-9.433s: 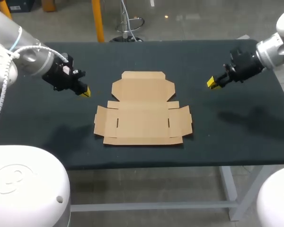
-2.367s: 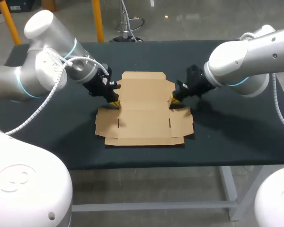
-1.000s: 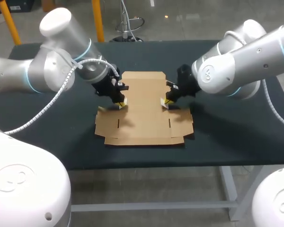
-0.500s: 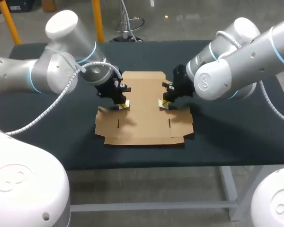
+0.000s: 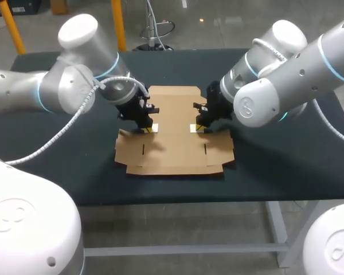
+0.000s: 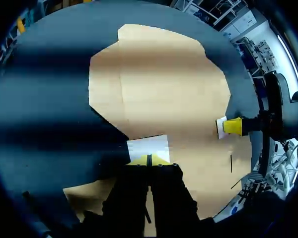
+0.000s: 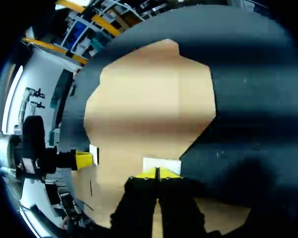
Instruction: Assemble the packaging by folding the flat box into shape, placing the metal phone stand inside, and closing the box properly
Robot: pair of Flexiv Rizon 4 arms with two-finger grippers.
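A flat brown cardboard box lies unfolded in the middle of the dark table, its lid panel toward the back. My left gripper is shut, tips down on the box's left side at the crease below the lid. A small flap lies turned over, white side up, just ahead of its tips. My right gripper is shut too, mirrored on the right side, against a second white flap. Each wrist view shows the other gripper across the cardboard. Neither holds anything.
The dark table has bare cloth to the left and right of the box and behind the lid. The box's front flap lies a short way from the table's front edge. Both arms lean in over the back corners.
Both shut grippers came in from the table's sides to the box. Over the last second they edged inward toward its middle, pushing the two small flaps over onto the cardboard.
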